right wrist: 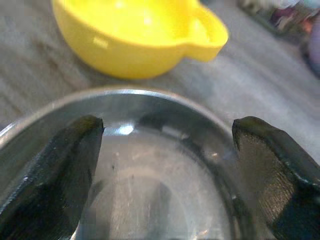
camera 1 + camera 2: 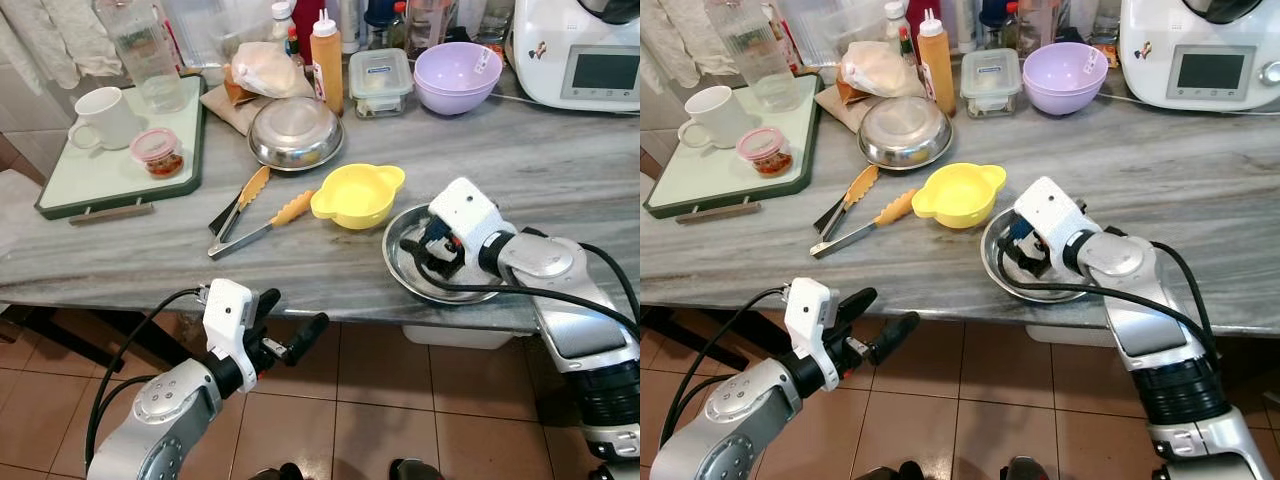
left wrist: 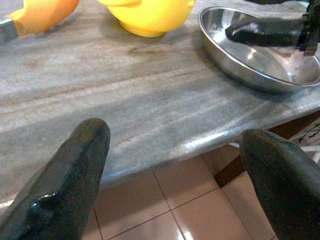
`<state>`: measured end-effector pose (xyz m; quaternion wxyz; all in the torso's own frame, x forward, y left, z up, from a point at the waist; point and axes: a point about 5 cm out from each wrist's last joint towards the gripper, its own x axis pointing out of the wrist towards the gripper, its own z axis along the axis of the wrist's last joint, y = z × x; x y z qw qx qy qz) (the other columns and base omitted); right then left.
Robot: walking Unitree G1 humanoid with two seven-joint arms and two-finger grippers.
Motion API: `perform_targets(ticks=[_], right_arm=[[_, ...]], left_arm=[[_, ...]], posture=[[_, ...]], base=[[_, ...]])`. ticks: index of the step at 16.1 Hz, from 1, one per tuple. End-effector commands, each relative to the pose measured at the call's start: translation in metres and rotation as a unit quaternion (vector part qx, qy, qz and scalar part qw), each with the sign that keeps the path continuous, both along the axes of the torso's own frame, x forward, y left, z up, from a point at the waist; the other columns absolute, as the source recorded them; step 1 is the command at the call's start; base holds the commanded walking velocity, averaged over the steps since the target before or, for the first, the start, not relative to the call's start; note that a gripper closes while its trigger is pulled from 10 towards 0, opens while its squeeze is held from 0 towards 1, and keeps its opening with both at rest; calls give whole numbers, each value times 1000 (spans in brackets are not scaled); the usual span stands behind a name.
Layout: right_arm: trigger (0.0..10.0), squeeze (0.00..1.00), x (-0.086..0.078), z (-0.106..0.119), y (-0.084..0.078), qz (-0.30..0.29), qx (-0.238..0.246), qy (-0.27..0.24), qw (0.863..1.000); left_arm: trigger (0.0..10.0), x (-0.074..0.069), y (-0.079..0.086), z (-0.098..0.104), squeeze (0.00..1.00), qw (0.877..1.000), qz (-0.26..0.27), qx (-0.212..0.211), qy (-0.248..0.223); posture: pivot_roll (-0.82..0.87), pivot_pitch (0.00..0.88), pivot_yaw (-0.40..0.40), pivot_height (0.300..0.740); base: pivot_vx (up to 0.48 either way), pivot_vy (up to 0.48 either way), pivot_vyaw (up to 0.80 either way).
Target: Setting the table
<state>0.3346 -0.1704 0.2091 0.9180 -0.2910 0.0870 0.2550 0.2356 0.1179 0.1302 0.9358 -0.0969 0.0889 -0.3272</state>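
Right gripper, fingers spread w/ nothing held, sits inside steel dish at counter edge; yellow bowl just beyond; left gripper open, just off counter's front edge.

The right gripper has its two black fingers spread wide apart over the inside of a shiny steel bowl. Just beyond the bowl's rim, a yellow bowl with a handle tab sits on the grey marbled counter.
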Motion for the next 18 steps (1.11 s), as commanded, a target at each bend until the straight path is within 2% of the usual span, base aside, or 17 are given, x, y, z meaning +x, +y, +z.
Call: perform_targets(ticks=[1, 6, 9, 11, 14, 15, 18], right_arm=[[10000, 0, -4, 8, 4, 9, 22, -24, 999], [10000, 0, -18, 9, 10, 29, 58, -67, 996], [10000, 0, -36, 3, 18, 11, 97, -137, 986], [10000, 0, -43, -9, 21, -14, 116, -153, 981], [10000, 0, -57, -25, 30, -4, 104, -167, 980], [10000, 0, -62, -31, 35, -9, 126, -164, 978], [10000, 0, -68, -34, 40, -24, 142, -184, 972]], left_arm=[[10000, -1, 4, 3, 0, 1000, 3, 0, -4], [10000, 1, 8, 6, 0, 1000, 9, -10, -7], [10000, 5, 11, 8, 0, 999, 28, -14, -21], [10000, 8, 16, 13, 0, 997, 64, -23, -37], [10000, 8, 23, 17, 0, 992, 108, -32, -55], [10000, 8, 28, 15, 0, 988, 139, -25, -59], [10000, 11, 40, 16, 0, 973, 213, -11, -83]], posture=[[-271, 172, 132, 740], [-274, 156, 124, 740], [-282, 145, 122, 740], [-286, 138, 124, 740], [-282, 131, 122, 740], [-282, 131, 122, 740], [-262, 114, 105, 740]], base=[[0, 0, 0], [0, 0, 0], [0, 0, 0], [0, 0, 0], [0, 0, 0], [0, 0, 0], [0, 0, 0]])
